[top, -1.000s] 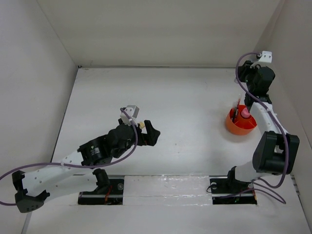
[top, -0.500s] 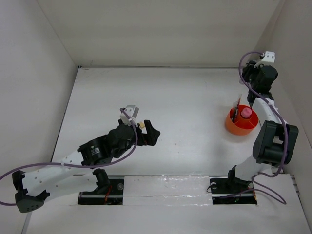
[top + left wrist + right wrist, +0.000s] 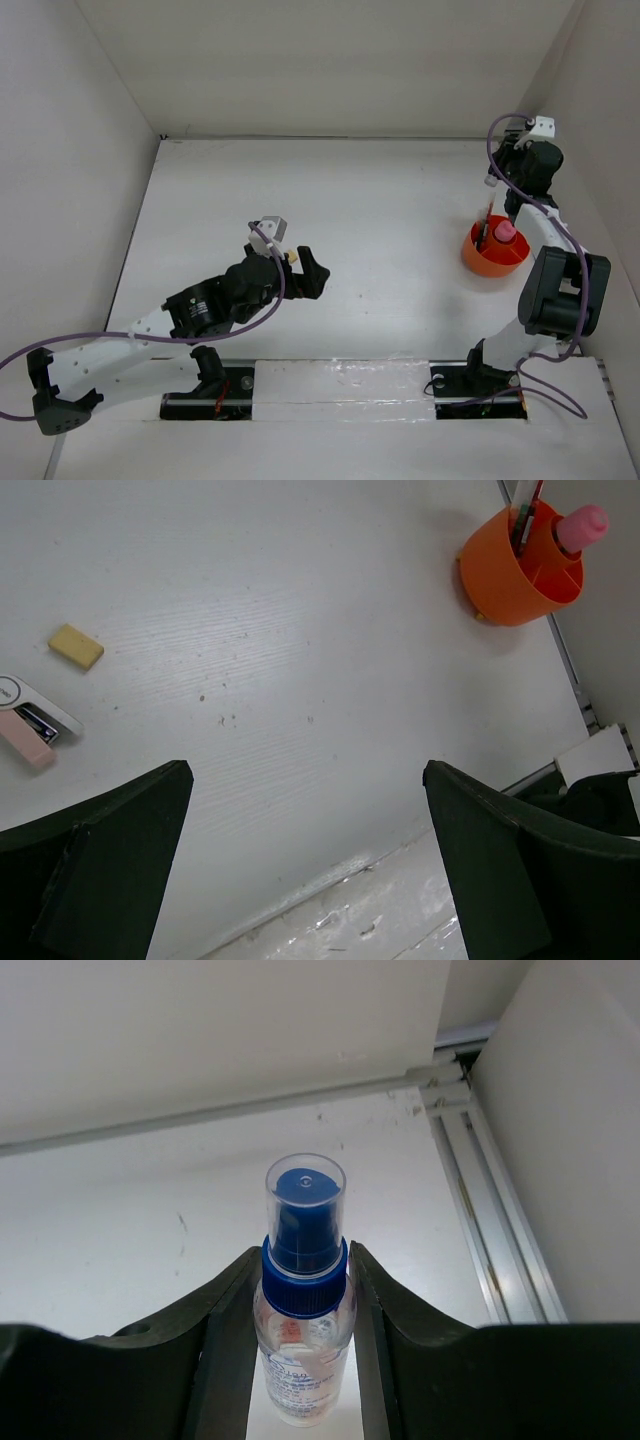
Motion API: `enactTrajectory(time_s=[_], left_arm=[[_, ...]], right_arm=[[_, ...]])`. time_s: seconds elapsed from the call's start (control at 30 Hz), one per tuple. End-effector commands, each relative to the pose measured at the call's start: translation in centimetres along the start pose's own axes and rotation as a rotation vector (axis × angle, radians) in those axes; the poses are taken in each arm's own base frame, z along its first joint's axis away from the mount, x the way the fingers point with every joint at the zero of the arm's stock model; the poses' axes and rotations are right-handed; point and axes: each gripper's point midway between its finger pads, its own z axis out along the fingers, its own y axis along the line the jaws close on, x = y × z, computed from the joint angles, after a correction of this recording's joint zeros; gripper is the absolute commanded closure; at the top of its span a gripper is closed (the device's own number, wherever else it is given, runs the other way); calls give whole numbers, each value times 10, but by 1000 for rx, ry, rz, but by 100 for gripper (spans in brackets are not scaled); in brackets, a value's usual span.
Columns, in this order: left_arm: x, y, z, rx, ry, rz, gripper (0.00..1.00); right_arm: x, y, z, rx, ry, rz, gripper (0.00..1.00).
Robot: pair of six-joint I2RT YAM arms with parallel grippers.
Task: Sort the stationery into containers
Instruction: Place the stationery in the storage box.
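Enclosure: a white table (image 3: pixel 400 200) boxed in by plain white walls on the left, far and right sides.

Right gripper (image 3: pixel 303 1260): closed on the clear plastic bottle with the blue spray cap (image 3: pixel 303 1290). The jaws clamp its shoulder just under the cap. It sits at the far right of the table, close to the right wall and beyond the round orange plastic cup (image 3: pixel 493 252).

Left gripper (image 3: pixel 307 780): jaws spread wide and holding nothing, over the near-left part of the table. The small tan eraser block (image 3: pixel 76 646) and the pink-and-white piece (image 3: pixel 30 725) lie loose on the surface beside it.

Cup contents: a pink-capped tube (image 3: pixel 582 525) and thin pens (image 3: pixel 525 510), standing upright.

Risks, in my judgement:
- The grip is high on a smooth round bottle, so it may swing or slip during the carry.
- The cup is already crowded. A bottle lowered off-centre could strike the pens or the tube, or tip the cup.
- The right wall is close and leaves little room for correction.

Not verifiable:
- The bottle's base shows just above the lower edge of the wrist view, but I cannot tell whether it touches the table.
- The cup is out of that view.
- From above, the bottle is too small to make out.
- The pink-and-white piece runs off the frame edge.
- The number of pens is unclear.
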Motion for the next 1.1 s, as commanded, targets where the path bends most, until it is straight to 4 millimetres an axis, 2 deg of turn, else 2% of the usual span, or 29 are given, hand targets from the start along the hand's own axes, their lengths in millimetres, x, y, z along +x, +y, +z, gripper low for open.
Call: enactTrajectory(time_s=[0.0,0.03,0.2,0.23,0.33,0.37,0.4,0.43,0.53,0.63,0.7,0.77,0.8,0.83,0.87,0.9,1.07], left_arm=[[-10,-7,1,12,-33,1,0],[-13,-9,0,17,-39,-3,0],[-14,-11,-2,31,-41,-8,0],[-13,-9,-4,32,-43,-9,0],[-15,-11,-4,38,-49,-13,0],[-15,-11,-4,38,-49,-13,0],[-15,-11,-4,38,-49,-13,0],[-15,-11,-4,38,-49,-13,0],[-14,-11,-1,37,-48,-3,0],[-14,-11,-1,37,-48,-3,0],[-15,-10,-4,39,-50,-5,0],[-19,-11,-8,49,-61,-21,0],[-15,-9,-6,43,-54,-17,0],[-18,-10,-10,52,-65,-24,0],[-21,-10,-13,61,-74,-30,0],[-17,-8,-11,56,-68,-35,0],[-22,-9,-16,68,-83,-45,0]], right_arm=[[-11,2,-10,8,-17,18,100],[-5,4,-11,-2,-5,29,100],[-6,7,-16,-13,-4,40,100],[-3,6,-20,-1,8,41,100],[-9,0,-36,42,9,41,100],[1,-2,-38,55,35,44,100],[-8,-1,-44,54,19,42,100],[0,-3,-49,68,46,45,100],[4,-9,-60,113,62,45,100],[-4,-12,-67,133,39,43,100],[-6,-17,-68,165,38,42,100],[5,-23,-59,190,77,43,100],[10,-25,-58,202,103,43,100],[10,-28,-59,218,102,42,100],[19,-32,-58,238,121,41,100],[16,-32,-57,237,109,41,100],[36,-34,-49,240,150,41,100]])
